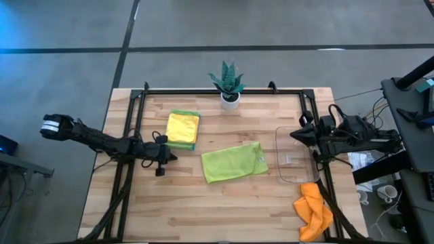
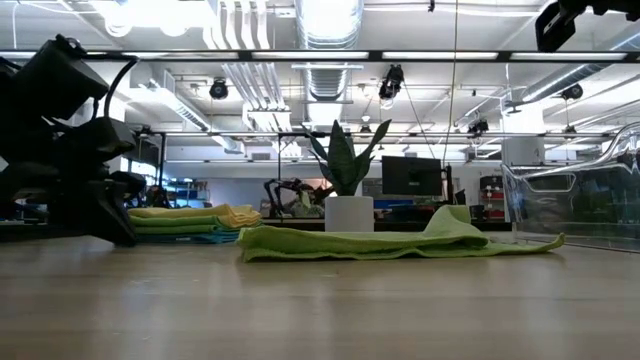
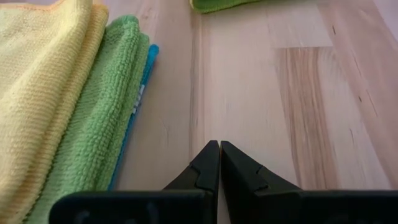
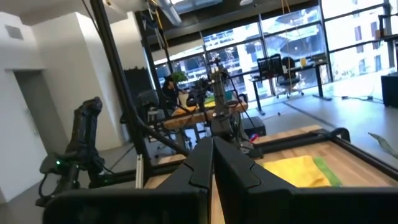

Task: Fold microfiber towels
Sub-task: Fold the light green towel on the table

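A stack of folded towels [image 1: 183,129] lies at the table's far left: yellow [image 3: 37,93] on top, lime green [image 3: 102,112] under it, light blue [image 3: 140,106] at the bottom. A lime green towel [image 1: 234,161] lies loosely folded mid-table. An orange towel [image 1: 313,210] sits crumpled at the near right corner. My left gripper [image 1: 169,158] rests shut just near of the stack, low over the wood, touching nothing. My right gripper [image 1: 293,134] is shut, raised at the right edge above the tray.
A clear plastic tray [image 1: 293,157] stands at the right side beside the lime green towel. A small potted plant [image 1: 229,85] stands at the far edge. A dark metal frame [image 1: 224,91] runs round the table. Bare wood lies along the near edge.
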Available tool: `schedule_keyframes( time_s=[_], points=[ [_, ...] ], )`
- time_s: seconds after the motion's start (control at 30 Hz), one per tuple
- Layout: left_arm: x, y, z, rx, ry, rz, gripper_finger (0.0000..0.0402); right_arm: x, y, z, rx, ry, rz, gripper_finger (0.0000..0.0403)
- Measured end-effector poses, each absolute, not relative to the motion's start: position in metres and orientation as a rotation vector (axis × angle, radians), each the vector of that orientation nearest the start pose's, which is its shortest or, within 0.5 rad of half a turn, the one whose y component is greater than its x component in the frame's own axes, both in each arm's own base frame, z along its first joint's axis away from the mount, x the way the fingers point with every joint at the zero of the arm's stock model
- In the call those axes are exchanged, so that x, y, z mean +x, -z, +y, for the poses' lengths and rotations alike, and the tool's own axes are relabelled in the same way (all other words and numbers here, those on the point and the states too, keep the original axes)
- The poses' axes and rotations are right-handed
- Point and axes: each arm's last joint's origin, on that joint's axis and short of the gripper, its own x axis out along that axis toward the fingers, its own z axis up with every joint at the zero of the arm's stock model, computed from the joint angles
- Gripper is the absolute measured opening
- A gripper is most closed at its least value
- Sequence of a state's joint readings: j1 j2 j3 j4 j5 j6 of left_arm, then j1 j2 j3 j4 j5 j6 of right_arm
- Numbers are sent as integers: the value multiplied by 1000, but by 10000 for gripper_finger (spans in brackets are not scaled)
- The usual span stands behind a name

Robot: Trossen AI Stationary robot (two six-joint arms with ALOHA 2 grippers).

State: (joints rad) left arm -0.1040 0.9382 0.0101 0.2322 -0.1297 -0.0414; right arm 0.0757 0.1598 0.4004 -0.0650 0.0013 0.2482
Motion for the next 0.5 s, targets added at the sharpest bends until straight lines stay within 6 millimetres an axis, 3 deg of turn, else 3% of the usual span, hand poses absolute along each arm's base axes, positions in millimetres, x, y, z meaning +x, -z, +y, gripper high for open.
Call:
schedule_keyframes(
  time_s=[0.5],
  points=[
    [134, -95, -10, 40, -38, 676, 0, 78, -279, 6, 234, -94, -166, 9]
  ],
)
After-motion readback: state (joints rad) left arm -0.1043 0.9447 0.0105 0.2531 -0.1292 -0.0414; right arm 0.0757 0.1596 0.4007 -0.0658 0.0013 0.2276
